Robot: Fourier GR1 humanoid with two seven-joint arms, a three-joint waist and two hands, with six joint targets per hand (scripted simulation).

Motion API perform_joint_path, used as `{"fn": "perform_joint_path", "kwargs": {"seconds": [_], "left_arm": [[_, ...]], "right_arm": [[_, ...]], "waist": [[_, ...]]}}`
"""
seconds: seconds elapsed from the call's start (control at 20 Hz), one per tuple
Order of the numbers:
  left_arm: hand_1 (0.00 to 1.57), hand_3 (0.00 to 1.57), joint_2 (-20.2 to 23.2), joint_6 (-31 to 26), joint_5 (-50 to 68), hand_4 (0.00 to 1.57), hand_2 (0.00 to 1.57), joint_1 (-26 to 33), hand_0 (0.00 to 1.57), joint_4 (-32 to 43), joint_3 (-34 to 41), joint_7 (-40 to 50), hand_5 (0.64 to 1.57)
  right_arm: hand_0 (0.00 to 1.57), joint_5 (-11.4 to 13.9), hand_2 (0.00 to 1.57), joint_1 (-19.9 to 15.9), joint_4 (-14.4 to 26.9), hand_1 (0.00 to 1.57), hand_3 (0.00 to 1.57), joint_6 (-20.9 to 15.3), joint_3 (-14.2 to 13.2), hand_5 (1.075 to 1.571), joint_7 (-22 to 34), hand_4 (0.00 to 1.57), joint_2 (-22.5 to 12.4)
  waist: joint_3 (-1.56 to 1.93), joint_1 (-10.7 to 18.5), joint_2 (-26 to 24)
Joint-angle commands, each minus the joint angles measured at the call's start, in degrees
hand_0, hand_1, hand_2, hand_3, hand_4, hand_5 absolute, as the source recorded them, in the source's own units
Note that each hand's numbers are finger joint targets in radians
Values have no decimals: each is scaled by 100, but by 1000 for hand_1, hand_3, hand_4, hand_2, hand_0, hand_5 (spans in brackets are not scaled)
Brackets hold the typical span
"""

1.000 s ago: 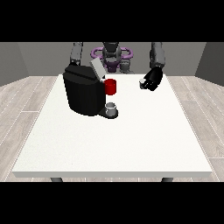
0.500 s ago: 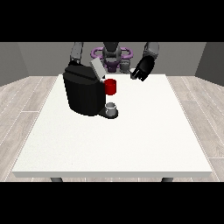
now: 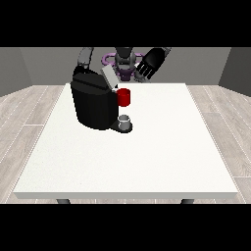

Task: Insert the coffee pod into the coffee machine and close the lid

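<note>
Filling most of the view, the white table (image 3: 147, 162) carries the black coffee machine (image 3: 93, 105) toward its eleven o'clock corner; the machine's grey lid (image 3: 110, 77) stands tilted up at its top; a red part (image 3: 124, 97) juts from the machine at three o'clock, above a small grey cup (image 3: 125, 120) on the base; the hand at the view's right (image 3: 151, 62) hangs in the air at two o'clock of the lid, holding the white coffee pod; the other hand is hidden behind the machine.
</note>
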Motion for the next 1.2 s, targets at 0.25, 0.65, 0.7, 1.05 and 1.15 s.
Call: {"fn": "perform_joint_path", "kwargs": {"seconds": [0.25, 0.65, 0.7, 1.05, 1.15], "left_arm": [[1174, 1266, 404, -229, 125, 479, 1254, -933, 1174, 223, 439, 315, 1571], [1265, 1256, 640, -169, 106, 465, 1303, -1435, 1265, 395, 615, 331, 1571], [1290, 1261, 855, -166, 19, 478, 1319, -1168, 1290, 494, 559, -15, 1571], [1175, 1216, 552, 150, -93, 464, 1242, -1287, 1175, 587, 511, 150, 1571], [1195, 1229, 657, -87, -91, 464, 1260, -1430, 1195, 546, 471, 61, 1571]], "right_arm": [[0, 27, 0, -231, -371, 0, 0, 56, 9, 1571, 10, 0, -115], [0, -65, 0, -672, -546, 0, 0, 137, -215, 1571, 117, 186, -341], [0, -98, 0, -662, -817, 0, 0, 168, -194, 1571, 475, 0, -352], [0, -139, 0, -898, -766, 0, 0, 157, -251, 1571, 396, 100, -340], [0, -18, 0, -884, -563, 0, 0, -64, -336, 1571, 339, 0, -341]], "waist": [[-1, -540, 476], [0, -747, 1048], [-3, -769, 971], [-2, -793, 1248], [0, -615, 1272]]}}
